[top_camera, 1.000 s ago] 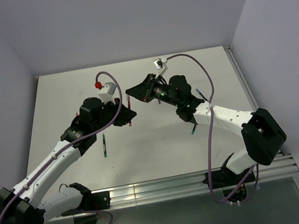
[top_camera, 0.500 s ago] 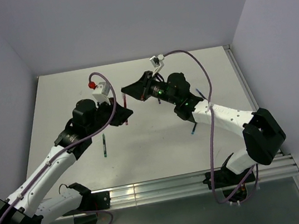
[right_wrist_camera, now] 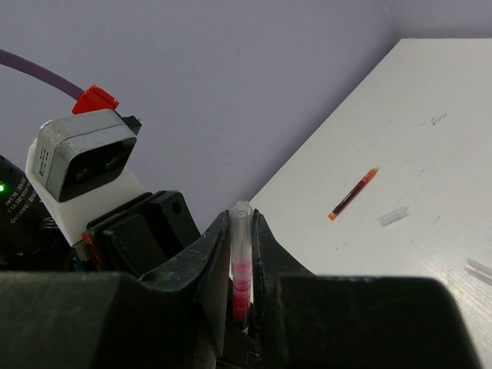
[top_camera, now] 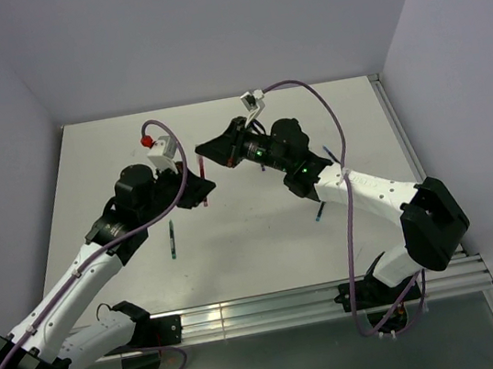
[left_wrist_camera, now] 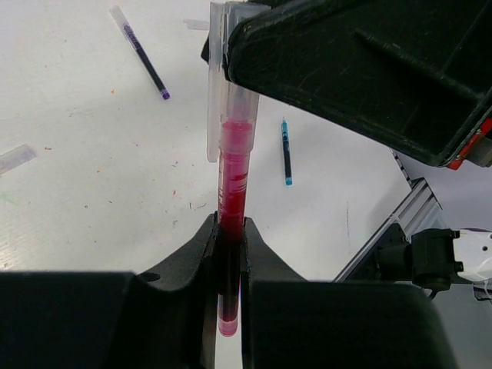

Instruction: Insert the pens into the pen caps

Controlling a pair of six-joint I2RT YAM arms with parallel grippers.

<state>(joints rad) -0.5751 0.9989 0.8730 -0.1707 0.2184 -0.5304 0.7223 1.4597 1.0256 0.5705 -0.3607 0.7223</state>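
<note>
The white table (top_camera: 264, 237) lay beneath both arms. The left gripper (left_wrist_camera: 228, 265) had its fingers pressed on the lower barrel of a red pen (left_wrist_camera: 233, 165), which stood upright out of them, its bottom end poking out below the fingertips. The right gripper (right_wrist_camera: 243, 261) sat directly over it, fingers pinching a clear cap (right_wrist_camera: 242, 219). In the right wrist view the red barrel showed inside the cap between those fingers, while the cap's closed end past the fingertips looked empty. In the left wrist view the cap covered the pen's upper end, with its clip running down the left side.

On the table beyond the left fingers, a purple pen (left_wrist_camera: 144, 63) lay far off to the left. A light blue pen (left_wrist_camera: 286, 151) lay just right of the held barrel, and a flat-lying cap (left_wrist_camera: 15, 157) sat at the left edge of the view. To the right of the right fingers lay an orange-tipped pen (right_wrist_camera: 353, 194), with a loose cap (right_wrist_camera: 393, 216) near it. From above, a green-tipped pen (top_camera: 172, 239) lay on the table on the arm-base side of the left fingers.
</note>
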